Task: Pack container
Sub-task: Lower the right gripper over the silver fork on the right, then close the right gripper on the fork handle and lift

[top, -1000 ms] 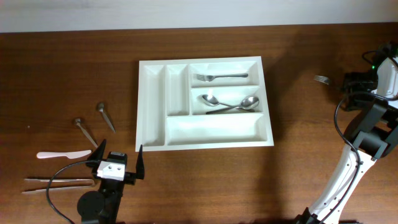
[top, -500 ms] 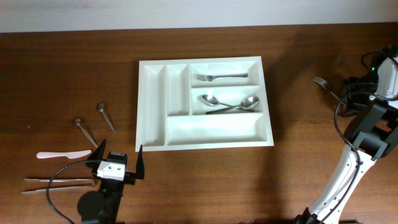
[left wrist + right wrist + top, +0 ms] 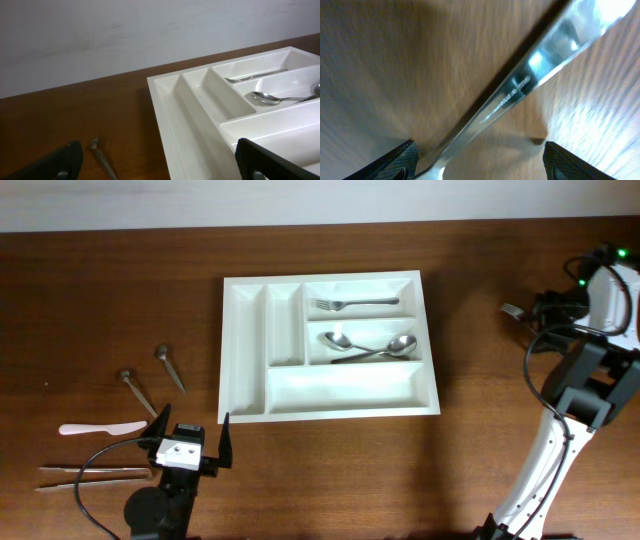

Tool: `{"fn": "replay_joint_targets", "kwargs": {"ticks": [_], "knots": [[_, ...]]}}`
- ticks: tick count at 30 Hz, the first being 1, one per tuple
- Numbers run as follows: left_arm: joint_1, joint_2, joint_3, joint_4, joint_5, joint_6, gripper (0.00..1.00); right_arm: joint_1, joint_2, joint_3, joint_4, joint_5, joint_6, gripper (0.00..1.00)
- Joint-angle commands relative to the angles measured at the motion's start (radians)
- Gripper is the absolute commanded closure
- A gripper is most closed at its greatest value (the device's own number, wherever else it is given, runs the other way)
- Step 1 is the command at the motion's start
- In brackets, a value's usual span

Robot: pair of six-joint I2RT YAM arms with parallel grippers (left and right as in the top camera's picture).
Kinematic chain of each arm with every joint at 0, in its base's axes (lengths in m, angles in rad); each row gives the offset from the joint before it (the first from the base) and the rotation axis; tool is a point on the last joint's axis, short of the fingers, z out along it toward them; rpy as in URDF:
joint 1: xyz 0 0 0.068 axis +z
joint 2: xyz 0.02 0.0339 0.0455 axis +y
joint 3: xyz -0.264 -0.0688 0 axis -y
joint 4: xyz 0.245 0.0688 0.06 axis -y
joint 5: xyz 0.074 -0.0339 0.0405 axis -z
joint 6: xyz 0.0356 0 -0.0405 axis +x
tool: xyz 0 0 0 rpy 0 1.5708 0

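The container, a white tray with five compartments, lies at the table's middle. Its upper right compartment holds a fork and the middle one two spoons. It also shows in the left wrist view. My left gripper is open and empty, near the front left, in front of the tray's left corner. My right gripper is at the far right, low over the table. Its jaws are wide apart with a metal fork's handle running between them; the tines stick out to the left.
Two dark-handled utensils, a white plastic knife and a pair of chopsticks lie on the table at the left. One dark utensil shows in the left wrist view. A wall runs behind the table.
The right gripper has shifted a little to the left and away, and the fork at it has turned, its tines now closer to the gripper. The left arm has not moved.
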Motion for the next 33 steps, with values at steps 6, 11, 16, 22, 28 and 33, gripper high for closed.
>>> {"fn": "replay_joint_targets", "kwargs": {"ticks": [6, 11, 16, 22, 28, 33], "knots": [[0.006, -0.009, -0.009, 0.003, -0.004, 0.01, 0.01, 0.047, 0.026, 0.006, -0.039, 0.032, 0.221, 0.19], [0.006, -0.009, -0.009, 0.003, -0.004, 0.01, 0.01, 0.04, 0.026, 0.006, -0.035, 0.028, 0.249, 0.19], [0.006, -0.009, -0.009, 0.003, -0.004, 0.01, 0.01, 0.04, 0.026, 0.006, -0.035, 0.029, 0.253, 0.32], [0.006, -0.009, -0.009, 0.003, -0.003, 0.01, 0.01, 0.034, 0.026, 0.006, -0.036, 0.032, 0.253, 0.44], [0.006, -0.009, -0.009, 0.003, -0.004, 0.01, 0.01, 0.026, 0.026, 0.006, -0.039, 0.032, 0.253, 0.59], [0.006, -0.009, -0.009, 0.003, -0.004, 0.01, 0.01, 0.025, 0.026, 0.006, -0.039, 0.032, 0.252, 0.74]]}}
